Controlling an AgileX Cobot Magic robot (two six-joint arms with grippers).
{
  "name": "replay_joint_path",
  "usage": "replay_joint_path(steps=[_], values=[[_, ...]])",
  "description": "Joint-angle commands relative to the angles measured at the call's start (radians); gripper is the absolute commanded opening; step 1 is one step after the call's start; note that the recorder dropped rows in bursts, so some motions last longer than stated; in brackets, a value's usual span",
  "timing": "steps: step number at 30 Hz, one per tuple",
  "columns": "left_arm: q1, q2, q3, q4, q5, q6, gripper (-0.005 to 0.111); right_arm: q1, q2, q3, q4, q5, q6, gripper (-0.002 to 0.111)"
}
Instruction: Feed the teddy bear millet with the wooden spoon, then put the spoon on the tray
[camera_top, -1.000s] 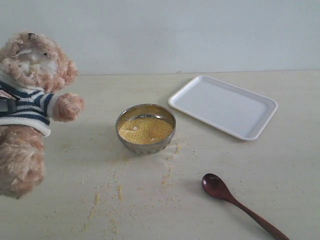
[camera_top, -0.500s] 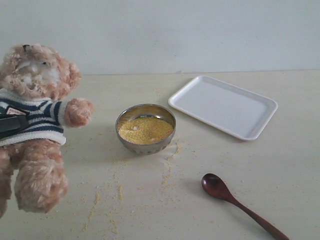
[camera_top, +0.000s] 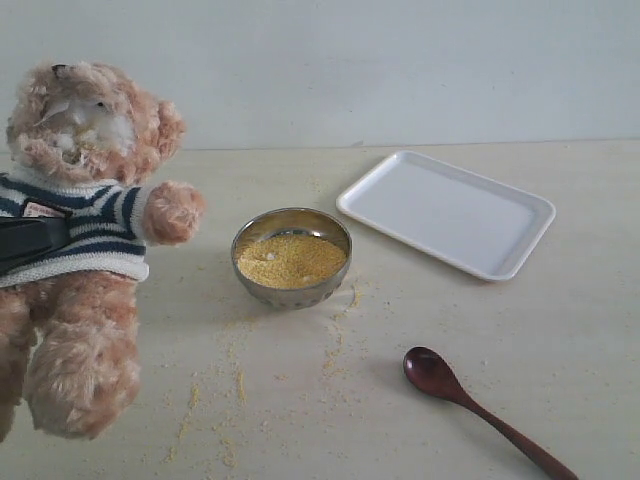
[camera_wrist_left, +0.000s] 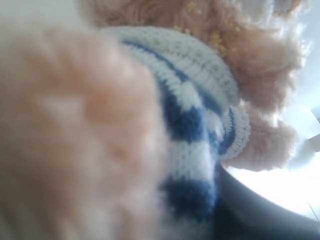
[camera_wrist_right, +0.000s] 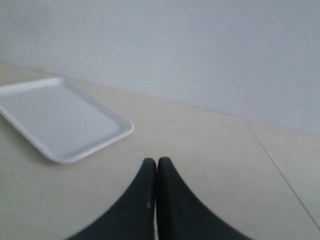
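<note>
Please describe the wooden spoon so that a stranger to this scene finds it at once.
Start at the white tray at the back right of the table. In front of it, nearer the camera than the steel bowl, lies the wooden spoon. It alone is dark reddish-brown, long and thin.

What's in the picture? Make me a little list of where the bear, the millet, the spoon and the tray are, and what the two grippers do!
bear: upright on the left, beside the bowl
left gripper: shut on the bear's striped sweater
right gripper: shut, holding nothing, near the tray
millet: heaped in the bowl, with some spilled on the table in front
spoon: lying on the table at the front right, not held
tray: at the back right, nothing on it
</note>
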Motion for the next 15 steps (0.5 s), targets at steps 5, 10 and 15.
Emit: replay_joint_path(steps=[5, 10, 15], values=[[0.0, -0.003, 0.004, -0.027, 0.034, 0.008, 0.005, 0.003, -0.005, -0.001, 0.304, -0.416, 0.191, 0.0], [0.0, -0.003, 0.004, -0.027, 0.034, 0.008, 0.005, 0.003, -0.005, -0.001, 0.317, -0.604, 0.192, 0.0], [0.0, -0.003, 0.004, -0.025, 0.034, 0.015, 0.005, 0.003, -0.005, -0.001, 0.317, -0.816, 0.195, 0.0]])
